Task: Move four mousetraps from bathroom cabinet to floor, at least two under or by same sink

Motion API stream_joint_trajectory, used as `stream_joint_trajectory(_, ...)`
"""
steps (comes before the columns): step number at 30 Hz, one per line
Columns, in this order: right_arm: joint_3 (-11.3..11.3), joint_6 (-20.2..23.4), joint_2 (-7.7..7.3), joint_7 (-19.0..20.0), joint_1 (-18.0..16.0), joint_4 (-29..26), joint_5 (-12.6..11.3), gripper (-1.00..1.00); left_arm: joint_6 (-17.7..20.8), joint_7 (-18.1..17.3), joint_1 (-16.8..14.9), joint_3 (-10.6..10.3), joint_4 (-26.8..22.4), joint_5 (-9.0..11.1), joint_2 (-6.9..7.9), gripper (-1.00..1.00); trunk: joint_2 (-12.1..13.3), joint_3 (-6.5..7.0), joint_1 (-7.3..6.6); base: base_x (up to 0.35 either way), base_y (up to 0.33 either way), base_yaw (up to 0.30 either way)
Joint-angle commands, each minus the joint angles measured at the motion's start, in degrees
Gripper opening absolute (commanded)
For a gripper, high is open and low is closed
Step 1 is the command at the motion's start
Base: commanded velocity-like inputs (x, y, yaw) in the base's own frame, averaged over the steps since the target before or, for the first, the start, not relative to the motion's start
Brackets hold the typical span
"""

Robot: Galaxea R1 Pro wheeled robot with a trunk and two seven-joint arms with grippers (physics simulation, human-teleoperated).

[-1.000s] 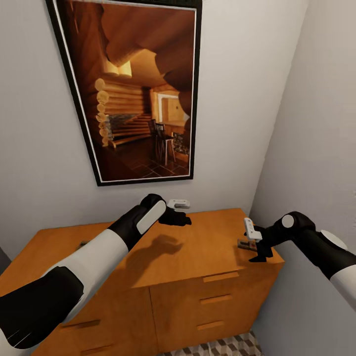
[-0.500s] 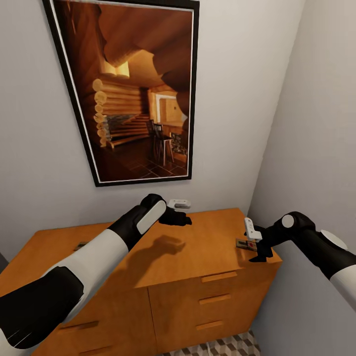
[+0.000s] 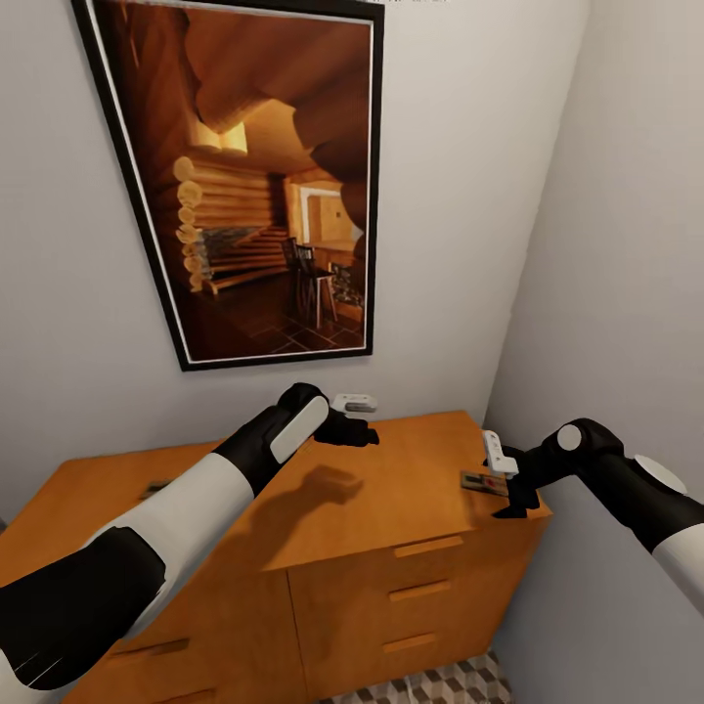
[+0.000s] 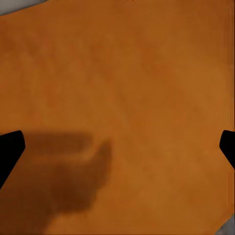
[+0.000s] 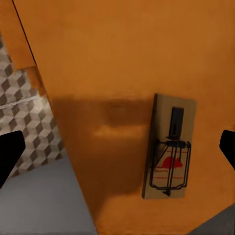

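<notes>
The cabinet [image 3: 391, 508] is a low orange-brown chest with drawers, set against the wall below me. One mousetrap [image 3: 483, 481], a small brown slab with dark wire, lies near the right end of its top. My right gripper [image 3: 512, 501] hovers just above and beside it. In the right wrist view the mousetrap [image 5: 169, 154] lies flat between the wide-apart fingertips [image 5: 10, 152], untouched. A small dark patch [image 3: 156, 486] on the top's left part looks like another mousetrap. My left gripper [image 3: 357, 430] hangs open over the bare cabinet top [image 4: 127, 88]. The sink is out of view.
A large framed picture [image 3: 264, 186] of a log interior hangs on the wall above the cabinet. A side wall [image 3: 626, 293] stands close at the right. Cube-patterned bathroom floor [image 3: 430, 684] shows below the drawers and beside the cabinet's end [image 5: 24, 112].
The whole head view has shifted, so the camera moved: picture and cabinet slid slightly left and up in the frame. Both arms keep their pose; the right-hand mousetrap lies as before.
</notes>
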Motion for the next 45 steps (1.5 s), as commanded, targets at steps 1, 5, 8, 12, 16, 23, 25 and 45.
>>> stream_joint_trajectory(1, 0.1, 0.6, -0.06, 0.2, -0.1, -0.1, 0.0, 1.0, 0.1, 0.5, -0.1, -0.2, -0.1, 0.6, 0.03, 1.0, -0.1, -0.06, 0.01, 0.0, 0.0, -0.189)
stream_joint_trajectory(5, 0.1, 0.6, -0.12, 0.2, -0.1, -0.1, 0.0, 1.0, 0.1, 0.5, -0.1, -0.2, -0.1, 0.6, 0.02, 1.0, -0.1, 0.02, 0.01, 0.0, 0.0, -0.125)
stream_joint_trajectory(8, 0.1, 0.6, -0.16, 0.1, -0.1, -0.1, -0.1, 1.0, 0.1, 0.5, -0.1, -0.2, -0.1, 0.6, 0.02, 1.0, -0.1, 0.04, 0.01, 0.0, 0.0, -0.045)
stream_joint_trajectory(12, 0.1, 0.6, -0.18, 0.1, -0.1, -0.1, -0.1, 1.0, 0.1, 0.5, -0.1, -0.2, -0.2, 0.6, 0.02, 1.0, -0.1, 0.05, 0.01, 0.0, 0.0, -0.021)
stream_joint_trajectory(16, 0.1, 0.6, -0.13, 0.1, 0.2, 0.2, -0.1, 1.0, 0.1, 0.5, -0.1, -0.2, -0.2, 0.6, 0.02, 1.0, -0.1, 0.05, 0.01, 0.001, 0.0, -0.007)
stream_joint_trajectory(23, 0.1, 0.5, -0.11, 0.1, 0.6, 0.3, -0.2, 1.0, 0.2, 0.5, -0.1, -0.2, -0.2, 0.7, 0.02, 1.0, -0.1, 0.05, 0.01, 0.131, 0.0, -0.002)
stream_joint_trajectory(25, 0.1, 0.5, -0.11, 0.1, 0.7, 0.3, -0.2, 1.0, 0.2, 0.5, -0.1, -0.2, -0.2, 0.6, 0.02, 1.0, -0.1, 0.06, 0.01, 0.256, 0.0, -0.001)
stream_joint_trajectory(45, 0.1, 0.2, 0.02, 0.1, 0.7, 0.2, -0.3, 1.0, 0.2, 0.5, -0.1, -0.2, -0.2, 0.6, 0.02, 1.0, -0.1, 0.06, 0.01, 0.047, 0.0, 0.0)
